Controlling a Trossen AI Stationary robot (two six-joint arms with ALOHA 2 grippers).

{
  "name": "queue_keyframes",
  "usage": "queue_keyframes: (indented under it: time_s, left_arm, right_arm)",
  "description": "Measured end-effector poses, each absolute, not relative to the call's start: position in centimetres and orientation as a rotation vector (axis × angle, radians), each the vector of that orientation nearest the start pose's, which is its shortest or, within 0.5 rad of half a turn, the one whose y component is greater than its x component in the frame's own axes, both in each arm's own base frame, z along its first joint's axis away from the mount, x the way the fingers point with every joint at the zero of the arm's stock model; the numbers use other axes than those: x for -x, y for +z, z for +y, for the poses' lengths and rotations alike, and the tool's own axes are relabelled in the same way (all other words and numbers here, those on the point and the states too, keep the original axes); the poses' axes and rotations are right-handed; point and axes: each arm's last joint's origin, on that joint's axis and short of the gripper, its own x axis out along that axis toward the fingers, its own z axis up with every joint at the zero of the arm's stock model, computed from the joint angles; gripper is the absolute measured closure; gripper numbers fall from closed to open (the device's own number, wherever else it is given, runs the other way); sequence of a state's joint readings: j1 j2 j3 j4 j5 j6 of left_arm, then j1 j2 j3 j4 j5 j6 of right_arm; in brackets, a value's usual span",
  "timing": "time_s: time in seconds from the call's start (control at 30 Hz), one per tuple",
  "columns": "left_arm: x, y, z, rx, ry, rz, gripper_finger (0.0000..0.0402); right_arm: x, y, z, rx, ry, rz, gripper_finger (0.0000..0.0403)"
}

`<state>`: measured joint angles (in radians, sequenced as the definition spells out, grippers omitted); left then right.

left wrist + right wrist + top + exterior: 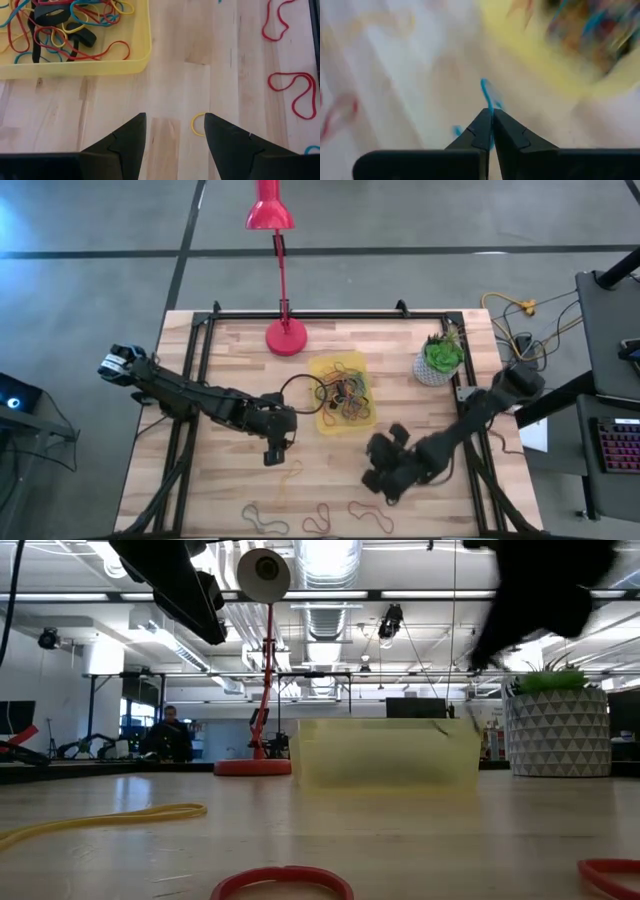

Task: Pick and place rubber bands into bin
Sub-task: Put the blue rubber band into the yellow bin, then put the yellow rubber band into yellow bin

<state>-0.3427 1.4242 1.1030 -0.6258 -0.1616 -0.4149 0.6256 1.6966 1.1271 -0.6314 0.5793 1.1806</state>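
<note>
Beside the bin [325, 423], over the bare wood, my left fingers [175, 132] are standing wide apart with nothing between them, a small yellow band [197, 124] lying on the surface just below. My right fingers [491, 120] are pinching a blue rubber band [486, 93], just outside the bin's near corner. Many rubber bands [345, 392] are lying in the bin; more [370, 515] are lying loose on the surface.
</note>
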Motion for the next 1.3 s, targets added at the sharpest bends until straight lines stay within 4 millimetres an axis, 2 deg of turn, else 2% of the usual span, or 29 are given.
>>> queue_keyframes:
  time_s: [0.17, 0.33, 0.47, 0.57, 0.73, 0.93, 1.13, 1.3]
  left_arm:
    - [-27.2, 26.5, -9.6, 0.149, 0.019, 0.938, 0.0217]
    - [-26.8, 26.0, -10.3, 0.167, 0.016, 0.953, 0.0217]
    - [-26.4, 25.7, -11.0, 0.158, -0.002, 0.966, 0.0217]
    - [-26.0, 25.6, -11.6, 0.181, -0.004, 0.977, 0.0217]
    - [-25.0, 24.6, -12.9, 0.248, 0.015, 1.016, 0.0217]
    - [-23.4, 22.8, -14.8, 0.372, 0.067, 1.071, 0.0217]
    - [-23.2, 20.5, -16.6, 0.564, 0.118, 1.044, 0.0217]
    - [-24.2, 17.9, -17.6, 0.595, 0.213, 1.102, 0.0217]
  right_arm:
    - [-28.6, 25.7, 13.4, -0.375, -0.565, 0.629, 0.0395]
    - [-30.6, 29.0, 8.1, -0.396, -0.63, 0.562, 0.0394]
    - [-32.6, 28.5, 4.6, -0.509, -0.597, 0.663, 0.0384]
    - [-33.6, 27.1, 3.7, -0.509, -0.57, 0.751, 0.0357]
    - [-34.6, 25.4, 4.0, -0.462, -0.577, 0.823, 0.0285]
    - [-34.5, 25.7, 6.7, -0.391, -0.492, 0.832, 0.0209]
    - [-33.7, 26.1, 10.0, -0.378, -0.41, 0.829, 0.0186]
    - [-32.9, 25.6, 12.0, -0.388, -0.397, 0.865, 0.0188]
